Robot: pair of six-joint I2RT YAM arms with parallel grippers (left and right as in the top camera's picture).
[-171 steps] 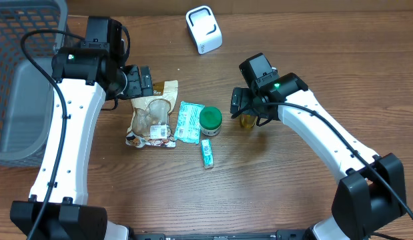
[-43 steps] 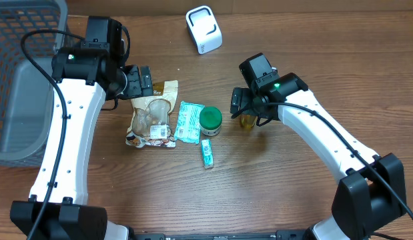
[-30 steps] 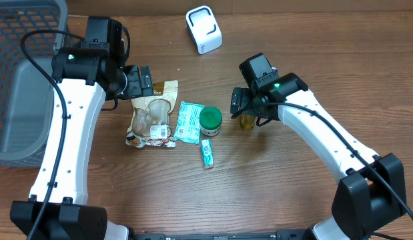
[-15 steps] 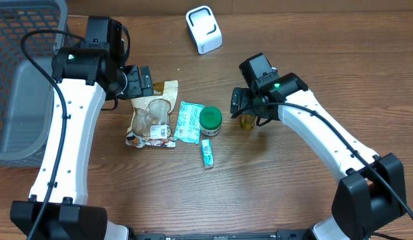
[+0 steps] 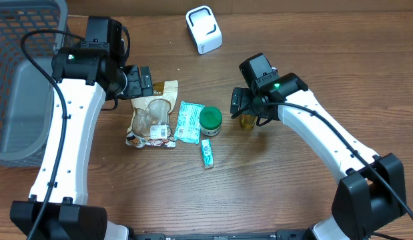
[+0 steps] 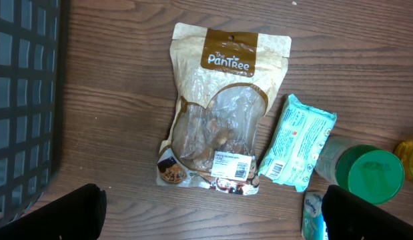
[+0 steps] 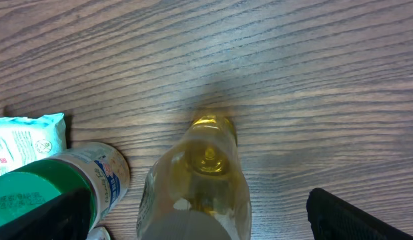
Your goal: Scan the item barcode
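Observation:
A white barcode scanner (image 5: 203, 29) stands at the back of the table. In the middle lie a tan snack pouch (image 5: 151, 115) (image 6: 219, 113), a teal wipes packet (image 5: 189, 121) (image 6: 296, 150), a green-lidded jar (image 5: 210, 121) (image 7: 39, 190) and a small teal packet (image 5: 206, 153). A clear bottle of yellow liquid (image 5: 247, 121) (image 7: 199, 180) stands right of the jar. My right gripper (image 5: 245, 108) (image 7: 203, 220) hangs over the bottle, open, its fingers wide on either side and not touching it. My left gripper (image 5: 141, 81) (image 6: 209, 220) is open above the pouch's top edge, holding nothing.
A dark mesh basket (image 5: 19, 80) (image 6: 23, 100) fills the left edge of the table, close to my left arm. Bare wood lies in front of the items and to the far right.

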